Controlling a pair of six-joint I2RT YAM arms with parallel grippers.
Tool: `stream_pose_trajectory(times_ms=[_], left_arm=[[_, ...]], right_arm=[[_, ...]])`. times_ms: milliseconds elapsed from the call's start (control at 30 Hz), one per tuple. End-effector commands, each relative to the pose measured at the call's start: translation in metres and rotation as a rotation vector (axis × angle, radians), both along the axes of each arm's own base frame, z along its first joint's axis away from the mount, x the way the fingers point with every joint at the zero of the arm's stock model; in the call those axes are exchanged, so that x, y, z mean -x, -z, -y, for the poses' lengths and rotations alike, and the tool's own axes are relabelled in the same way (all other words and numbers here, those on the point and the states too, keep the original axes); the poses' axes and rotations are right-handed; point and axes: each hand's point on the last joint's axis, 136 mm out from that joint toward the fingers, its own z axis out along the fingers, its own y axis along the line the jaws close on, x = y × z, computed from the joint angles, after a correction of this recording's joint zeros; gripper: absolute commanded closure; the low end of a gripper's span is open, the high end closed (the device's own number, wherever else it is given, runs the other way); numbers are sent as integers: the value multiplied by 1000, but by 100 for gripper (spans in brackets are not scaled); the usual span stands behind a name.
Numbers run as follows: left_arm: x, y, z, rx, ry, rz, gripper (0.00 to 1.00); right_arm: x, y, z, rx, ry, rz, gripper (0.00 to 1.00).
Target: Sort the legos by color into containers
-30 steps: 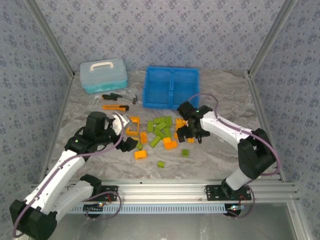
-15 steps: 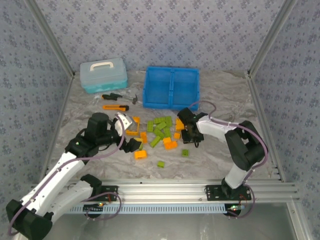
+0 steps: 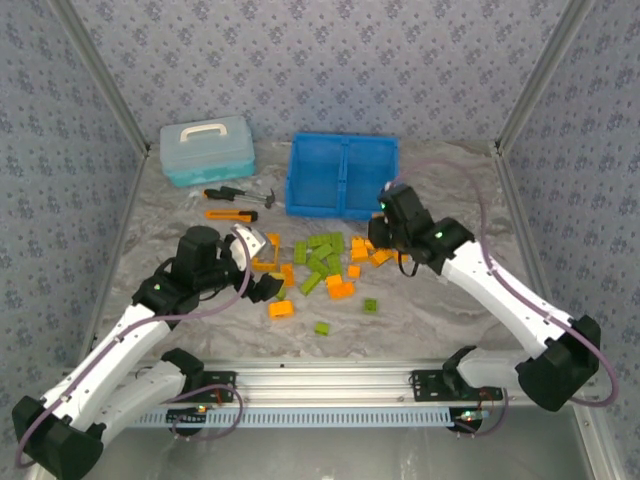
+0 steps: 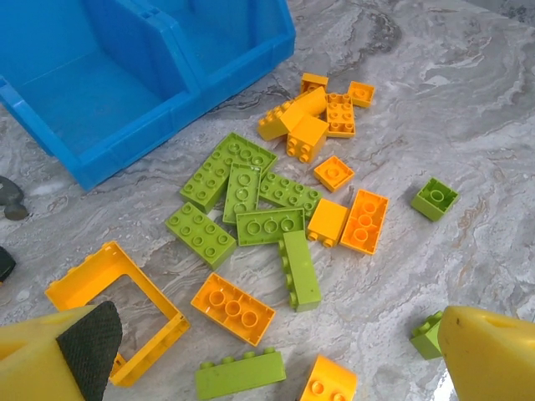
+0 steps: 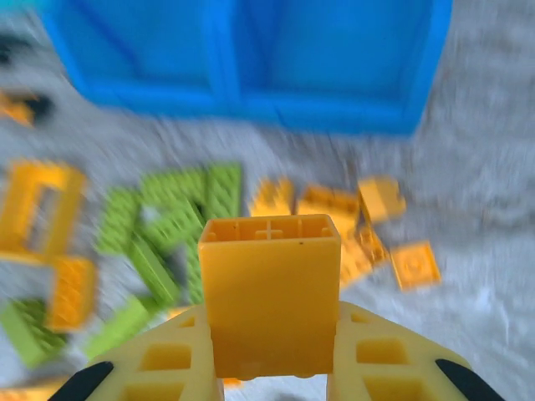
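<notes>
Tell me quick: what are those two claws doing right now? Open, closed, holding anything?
Left gripper: open, holding nothing.
Right gripper: shut on an orange lego.

legos: orange+green, scattered | orange brick: gripped | blue bin: upright behind pile

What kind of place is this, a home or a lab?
Probably a robot test cell: patterned backdrop walls box in a marble-look table, two arms are bolted to a metal rail, and toy bricks lie beside a blue bin.
</notes>
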Motion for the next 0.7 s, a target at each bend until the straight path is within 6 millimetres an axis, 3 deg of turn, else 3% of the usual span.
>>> stream_pose_trajectory(times_ms=[0,133,200,300,400,533,667], left_arm=[[-3,-2,-1,-4,-28,15,1],[-8,-5,-7,-9,-84,26,1],[-9,-8,-12,-2,-126,28,1],[-9,-10,-18,18,-196,19,1],[-5,-9,-24,42,-255,5,1],[-2,-6,-34,75,-327,-17,1],[-6,-4,-48,88,-442,-53,1]], right_arm=[[-31,-27,0,37,27,85,73],[-94,-19,-6,59,33,60,72],[-131,-6,-5,68,59,22,73],[-169,18,-9,90,75,-36,73],[-195,48,-14,94,92,-93,73],[-214,86,-16,112,113,-168,72],[-222,104,-17,110,123,-212,66]])
